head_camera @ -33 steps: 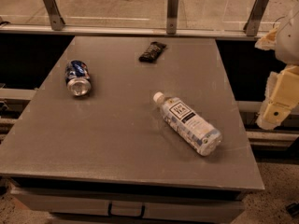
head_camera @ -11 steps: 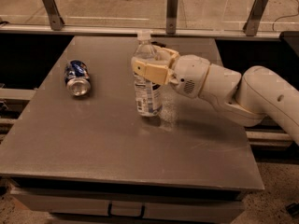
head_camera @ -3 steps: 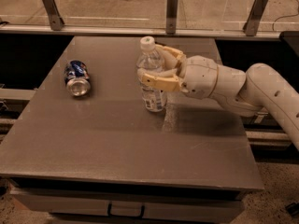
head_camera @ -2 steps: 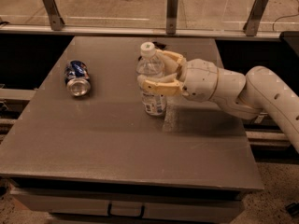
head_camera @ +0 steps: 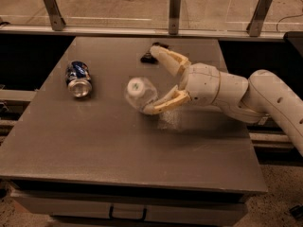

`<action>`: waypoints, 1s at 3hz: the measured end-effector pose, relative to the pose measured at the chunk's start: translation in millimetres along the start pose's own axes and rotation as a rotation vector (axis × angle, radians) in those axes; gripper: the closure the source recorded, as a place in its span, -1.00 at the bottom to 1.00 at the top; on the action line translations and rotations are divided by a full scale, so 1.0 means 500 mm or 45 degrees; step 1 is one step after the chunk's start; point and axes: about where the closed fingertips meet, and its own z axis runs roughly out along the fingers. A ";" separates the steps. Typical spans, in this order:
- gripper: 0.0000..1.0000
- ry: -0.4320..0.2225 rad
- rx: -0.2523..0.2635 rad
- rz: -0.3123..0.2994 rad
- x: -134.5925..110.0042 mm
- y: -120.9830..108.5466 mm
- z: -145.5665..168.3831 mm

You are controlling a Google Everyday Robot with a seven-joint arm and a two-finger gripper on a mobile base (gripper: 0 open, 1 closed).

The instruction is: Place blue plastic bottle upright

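Note:
The blue plastic bottle [head_camera: 140,93] is clear with a white cap. It is tilted steeply, no longer upright, with its cap pointing toward the camera. It is near the middle of the grey table [head_camera: 94,141]. My gripper [head_camera: 149,80] reaches in from the right and is open wide. One finger [head_camera: 166,58] is above and behind the bottle. The other finger [head_camera: 163,105] lies against the bottle's lower right side. The bottle's base is hidden behind its own body.
A blue metal can [head_camera: 78,78] lies on its side at the left of the table. A small dark object [head_camera: 148,57] lies at the back, partly behind my upper finger. A rail with metal posts [head_camera: 174,12] runs behind the table. My arm [head_camera: 246,96] spans the right side.
The bottle stood upright between my fingers a second ago. Now the fingers have turned and the bottle has tipped over toward the camera.

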 end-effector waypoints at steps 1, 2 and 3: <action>-1.00 0.008 0.002 0.001 0.002 -0.002 0.001; -1.00 0.015 0.024 0.005 0.008 -0.001 0.001; -1.00 0.031 0.070 0.007 0.009 0.001 -0.010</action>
